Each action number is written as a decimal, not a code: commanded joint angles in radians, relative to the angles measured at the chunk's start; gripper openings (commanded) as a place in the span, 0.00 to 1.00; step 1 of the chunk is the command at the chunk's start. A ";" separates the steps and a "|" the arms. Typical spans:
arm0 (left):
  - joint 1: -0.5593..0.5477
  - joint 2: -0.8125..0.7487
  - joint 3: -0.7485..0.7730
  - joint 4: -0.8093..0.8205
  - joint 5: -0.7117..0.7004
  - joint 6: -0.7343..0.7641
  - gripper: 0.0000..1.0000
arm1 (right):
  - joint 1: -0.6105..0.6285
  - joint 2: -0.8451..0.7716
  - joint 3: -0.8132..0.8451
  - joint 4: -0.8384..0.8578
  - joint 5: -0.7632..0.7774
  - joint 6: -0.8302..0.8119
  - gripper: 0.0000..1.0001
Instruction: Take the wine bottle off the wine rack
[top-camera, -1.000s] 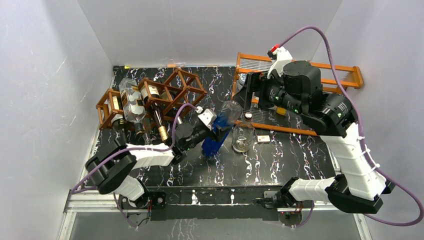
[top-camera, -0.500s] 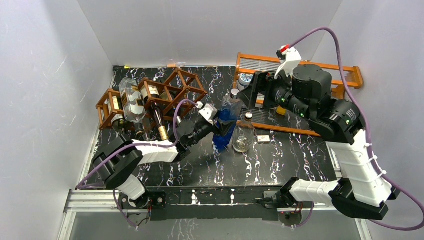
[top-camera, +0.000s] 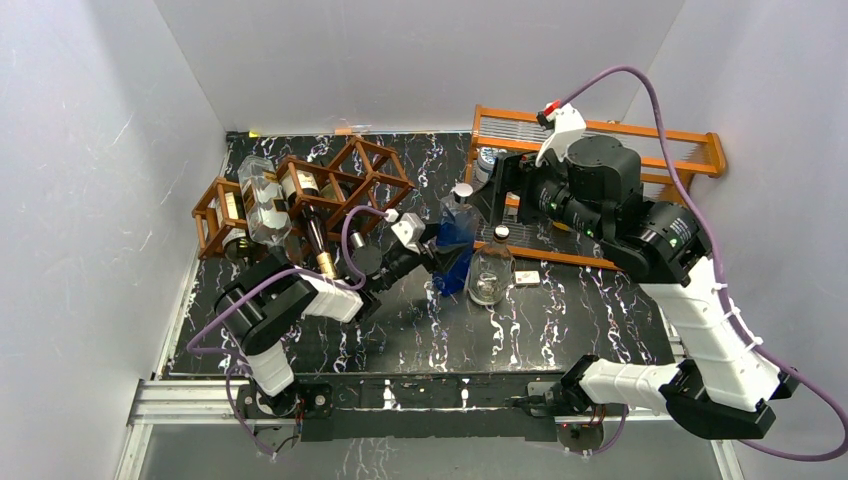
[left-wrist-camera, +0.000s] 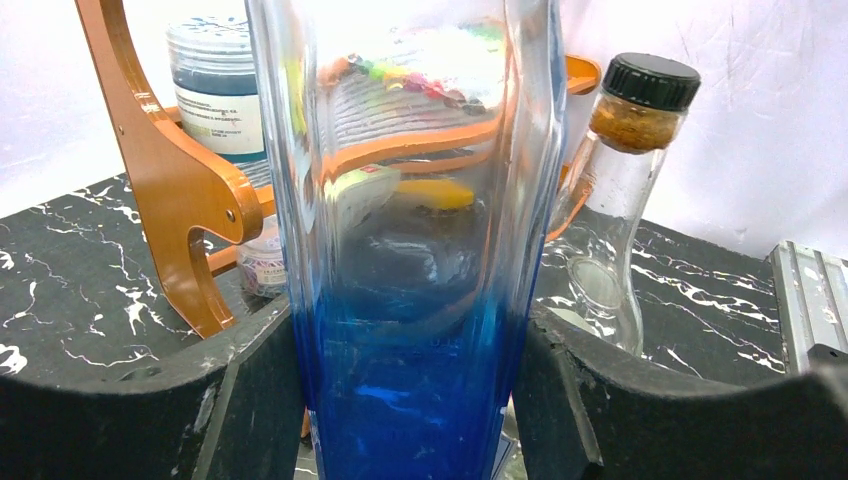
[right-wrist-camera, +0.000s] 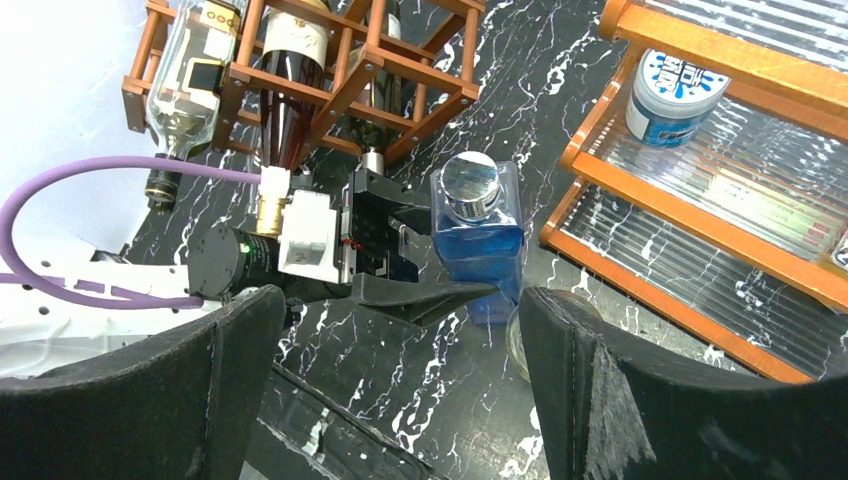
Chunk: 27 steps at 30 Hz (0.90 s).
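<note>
Clamping a blue-tinted square glass bottle (right-wrist-camera: 478, 235) upright, the left gripper (left-wrist-camera: 405, 410) sits near the reddish-brown lattice wine rack (top-camera: 350, 180); right gripper (right-wrist-camera: 400, 300) gapes wide.

Blue bottle (left-wrist-camera: 410, 250): neck and base cut off, left wrist view. Wine rack (right-wrist-camera: 350, 83): upper cells cut off, right wrist view. Jar (left-wrist-camera: 215, 90): label print unreadable.

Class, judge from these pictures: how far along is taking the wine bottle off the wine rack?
Done: the blue bottle looks set upright on the table, clear of the wine rack. In hand: the left gripper clamps its body. Left: releasing it; other bottles lie in the rack.
</note>
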 joint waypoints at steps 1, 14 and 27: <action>0.001 -0.040 -0.034 0.281 0.024 -0.003 0.08 | -0.001 -0.025 -0.029 0.083 -0.026 0.003 0.98; 0.002 -0.221 -0.121 0.064 0.033 0.021 0.98 | -0.001 0.039 0.051 0.059 -0.053 -0.019 0.98; 0.013 -0.951 0.033 -1.221 -0.072 0.043 0.98 | 0.001 0.221 0.197 0.141 -0.130 -0.028 0.98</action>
